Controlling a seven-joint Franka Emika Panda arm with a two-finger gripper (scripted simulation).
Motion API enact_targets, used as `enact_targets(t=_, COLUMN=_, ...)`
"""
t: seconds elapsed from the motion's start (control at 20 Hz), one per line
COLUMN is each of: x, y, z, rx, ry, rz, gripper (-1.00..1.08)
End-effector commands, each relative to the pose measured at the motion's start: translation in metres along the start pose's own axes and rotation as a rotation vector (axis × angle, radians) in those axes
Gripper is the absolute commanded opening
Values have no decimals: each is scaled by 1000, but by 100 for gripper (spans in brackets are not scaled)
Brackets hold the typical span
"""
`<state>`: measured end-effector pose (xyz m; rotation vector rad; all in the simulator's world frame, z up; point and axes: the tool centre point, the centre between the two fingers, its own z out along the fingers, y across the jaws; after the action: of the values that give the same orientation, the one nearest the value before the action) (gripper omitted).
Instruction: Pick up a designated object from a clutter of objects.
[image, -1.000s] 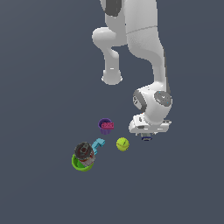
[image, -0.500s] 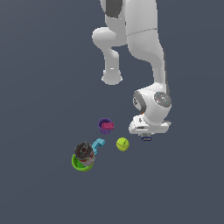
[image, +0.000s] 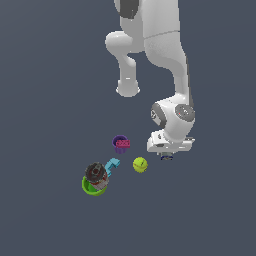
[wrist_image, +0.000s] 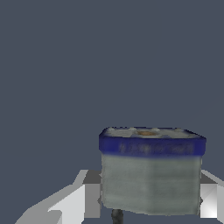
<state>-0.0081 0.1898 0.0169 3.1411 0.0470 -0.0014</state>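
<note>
The designated object (wrist_image: 151, 175) is a small grey-white box with a dark blue band, seen close up in the wrist view. It sits between my gripper's (wrist_image: 151, 199) two fingers (wrist_image: 83, 199), which press against both of its sides. In the exterior view my gripper (image: 167, 151) is low over the floor at the exterior view's right of the clutter, and the box's blue top shows just below the hand there. The rest of the clutter lies apart from it: a yellow-green ball (image: 140, 164), a cyan L-piece (image: 112, 164) and a purple cup (image: 120, 145) holding a pink block (image: 123, 143).
A green bowl (image: 88, 188) with a dark round thing (image: 95, 172) in it stands at the exterior view's left of the cyan piece. The arm's white base (image: 128, 90) stands behind the clutter. The ball is the nearest item to my hand.
The hand has sunk very slightly toward the floor over the last second. The clutter items have not moved.
</note>
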Motion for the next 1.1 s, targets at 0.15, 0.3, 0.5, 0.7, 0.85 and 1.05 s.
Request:
enact_targets(t=0.15, x=-4, y=14, z=-15, rx=0, ry=1, rz=1, gripper=-100)
enact_targets(t=0.3, x=-8, y=27, z=-27, rx=-1, ry=1, rz=0, gripper=-100)
enact_targets(t=0.5, x=-15, y=49, z=-50, rx=-1, ry=1, rz=0, gripper=-100)
enact_targets(t=0.7, x=-24, y=76, z=-78, rx=-1, ry=1, rz=0, gripper=-100)
enact_targets(t=0.85, x=-31, y=98, z=-100, rx=-1, ry=1, rz=0, gripper=-100)
enact_targets(t=1.05, x=-40, y=128, z=-131, rx=0, ry=1, rz=0, gripper=-100)
